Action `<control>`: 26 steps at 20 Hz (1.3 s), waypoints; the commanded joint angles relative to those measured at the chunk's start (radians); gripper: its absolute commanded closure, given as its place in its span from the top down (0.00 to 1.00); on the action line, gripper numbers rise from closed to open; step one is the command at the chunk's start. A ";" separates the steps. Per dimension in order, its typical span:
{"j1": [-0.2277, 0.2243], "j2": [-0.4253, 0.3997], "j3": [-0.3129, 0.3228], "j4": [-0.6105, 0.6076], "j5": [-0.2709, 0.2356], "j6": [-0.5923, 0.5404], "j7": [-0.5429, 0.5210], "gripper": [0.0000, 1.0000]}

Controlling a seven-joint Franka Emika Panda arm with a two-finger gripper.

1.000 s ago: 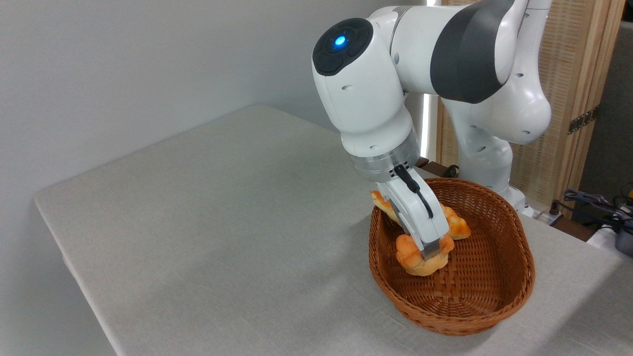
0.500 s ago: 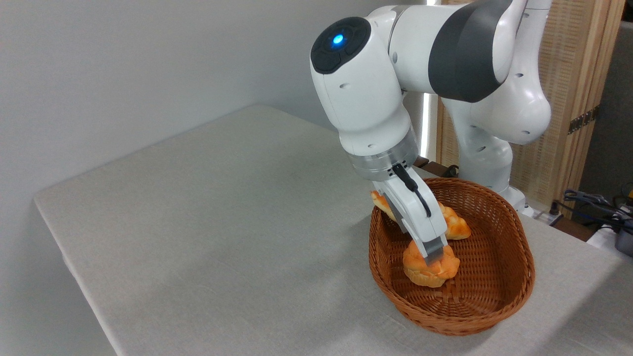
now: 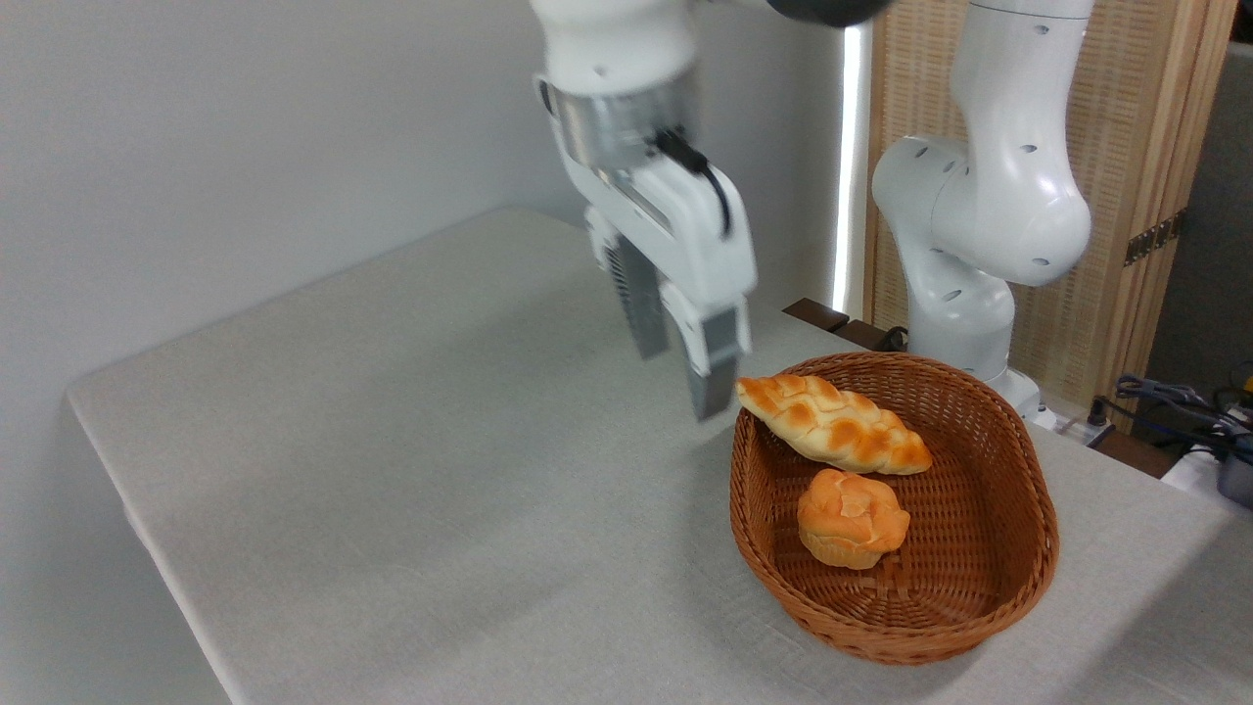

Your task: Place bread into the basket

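The gripper [image 3: 678, 369] is held high, pointed downward and a little tilted. Its two fingers [image 3: 715, 364] are parted, and nothing is held between them.

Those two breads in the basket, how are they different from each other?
The round bun is small, with a knotted top, while the braided loaf is long and plaited. The bun sits on the floor of the wicker basket; the loaf leans with one end on the rim. Both are golden-orange, inside the basket, and free of the gripper.

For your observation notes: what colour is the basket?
Brown woven wicker basket, clearest in the fixed camera view.
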 commanded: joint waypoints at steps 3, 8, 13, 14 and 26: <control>0.023 0.086 -0.094 0.155 -0.021 0.024 -0.163 1.00; 0.081 0.114 -0.212 0.186 -0.026 0.127 -0.370 1.00; 0.095 0.157 -0.267 0.250 -0.027 0.115 -0.432 1.00; 0.098 0.160 -0.269 0.253 -0.029 0.115 -0.432 1.00; 0.163 0.174 -0.296 0.267 -0.053 0.018 -0.405 1.00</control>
